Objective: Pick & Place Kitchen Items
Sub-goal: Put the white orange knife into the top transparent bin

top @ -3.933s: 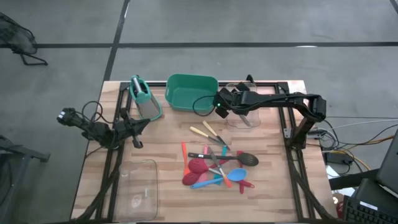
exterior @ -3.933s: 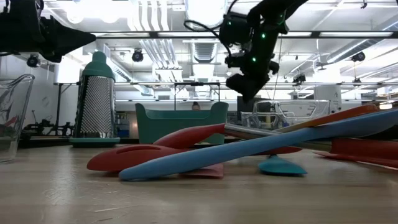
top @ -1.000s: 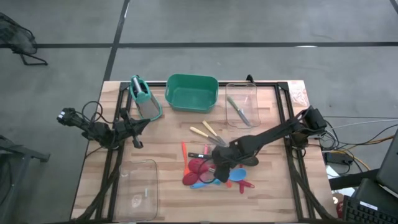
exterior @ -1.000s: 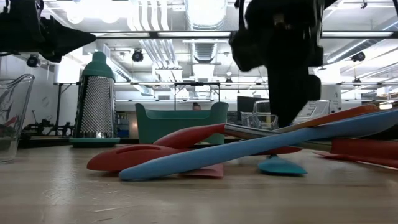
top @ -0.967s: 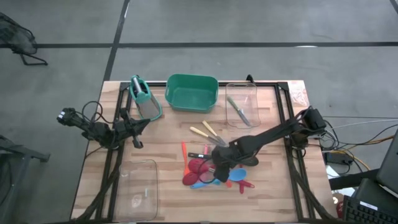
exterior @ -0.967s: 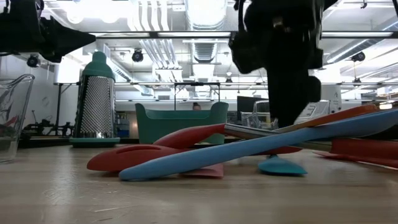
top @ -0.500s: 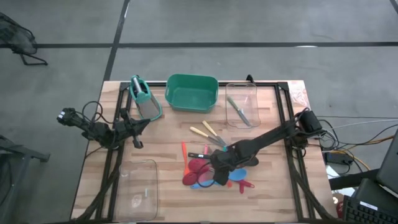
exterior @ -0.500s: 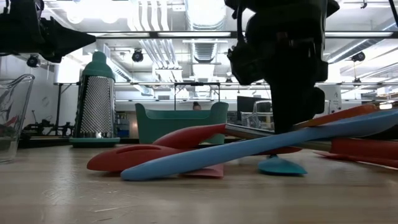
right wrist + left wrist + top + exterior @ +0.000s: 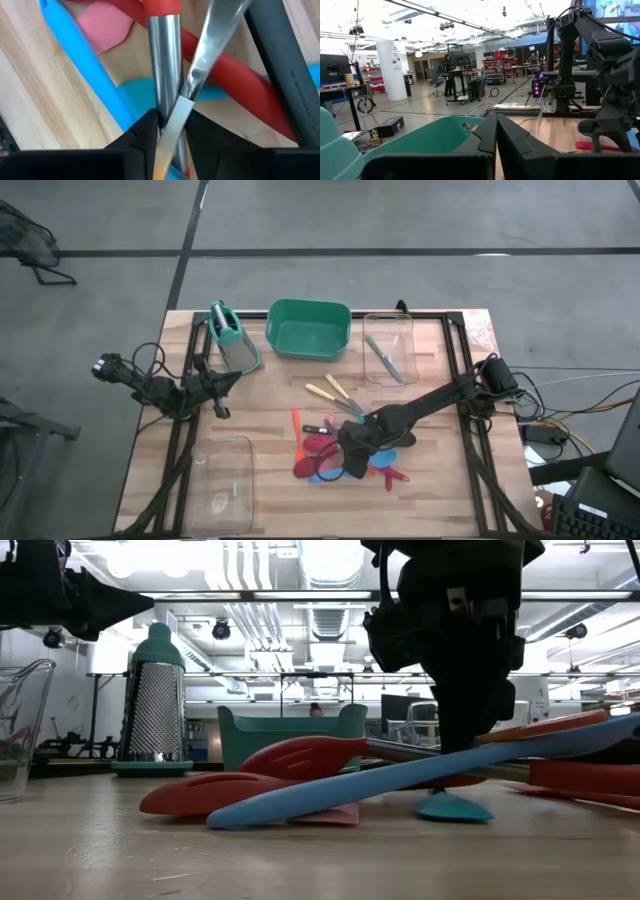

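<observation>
A pile of kitchen items (image 9: 335,452) lies mid-table: red, pink and blue spatulas, a black spoon (image 9: 396,435) and two yellow-handled tools (image 9: 328,392). My right gripper (image 9: 352,460) stands in the pile, pointing steeply down. It is shut on a red utensil's steel shaft (image 9: 164,85), which a flat metal strip (image 9: 215,45) crosses. A long blue spatula (image 9: 400,780) and a red spatula head (image 9: 300,755) lie in front in the low view. My left gripper (image 9: 228,380) waits shut at the table's left, holding nothing. My right gripper pinches the red utensil's round steel shaft (image 9: 165,112) between its two fingers, together with the end of the flat metal strip (image 9: 174,120) that lies against it. The fingers come from above, slanting down, across the shaft. The utensil still rests in the pile.
At the far edge stand a metal grater with a teal handle (image 9: 232,335), a green tub (image 9: 308,328) and a clear bin (image 9: 388,350) with a knife in it. Another clear bin (image 9: 225,480) sits near the front left. Bare wood lies around the pile.
Under my right gripper the pile has shifted. The red spatula's head has tipped up, and the long blue spatula has slid a little toward the table's right, its right end rising.
</observation>
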### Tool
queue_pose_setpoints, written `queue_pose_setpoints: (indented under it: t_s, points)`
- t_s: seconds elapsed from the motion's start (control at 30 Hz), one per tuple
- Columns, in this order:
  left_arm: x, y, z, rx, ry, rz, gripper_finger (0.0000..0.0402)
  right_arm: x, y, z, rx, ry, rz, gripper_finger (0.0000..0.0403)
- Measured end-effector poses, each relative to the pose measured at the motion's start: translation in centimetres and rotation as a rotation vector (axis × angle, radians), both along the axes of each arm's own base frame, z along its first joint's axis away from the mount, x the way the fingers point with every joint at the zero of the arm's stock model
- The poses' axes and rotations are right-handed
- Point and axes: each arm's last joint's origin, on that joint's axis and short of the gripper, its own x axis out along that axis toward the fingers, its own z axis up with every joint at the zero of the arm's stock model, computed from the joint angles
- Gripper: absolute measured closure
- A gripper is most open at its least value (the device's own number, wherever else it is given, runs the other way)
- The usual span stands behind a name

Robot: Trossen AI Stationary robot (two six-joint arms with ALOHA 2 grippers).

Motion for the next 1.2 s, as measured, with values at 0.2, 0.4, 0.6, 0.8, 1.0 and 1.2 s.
queue_pose_setpoints:
  t_s: [0.2, 0.4, 0.6, 0.8, 1.0, 1.2]
  points:
    - [0.0, 0.0, 0.0, 0.000, 0.000, 0.000, 0.0390, 0.3, 0.0, 0.5, 0.002, -0.021, 0.015, 0.0335]
    - [0.0, 0.0, 0.0, 0.000, 0.000, 0.000, 0.0390, 0.4, 0.2, 0.8, 0.006, -0.031, 0.027, 0.0335]
    - [0.0, 0.0, 0.0, 0.000, 0.000, -0.001, 0.0390, 0.4, 0.1, 1.0, -0.009, -0.020, 0.063, 0.0368]
    - [0.0, 0.0, 0.0, 0.000, 0.000, 0.000, 0.0390, 0.3, 0.1, 1.1, -0.021, -0.016, 0.073, 0.0387]
    - [0.0, 0.0, 0.0, 0.000, 0.000, 0.000, 0.0390, 0.3, -0.1, 1.1, -0.022, -0.017, 0.071, 0.0377]
    - [0.0, 0.0, 0.0, 0.000, 0.000, 0.000, 0.0390, 0.3, -0.6, 1.7, -0.025, -0.035, 0.065, 0.0376]
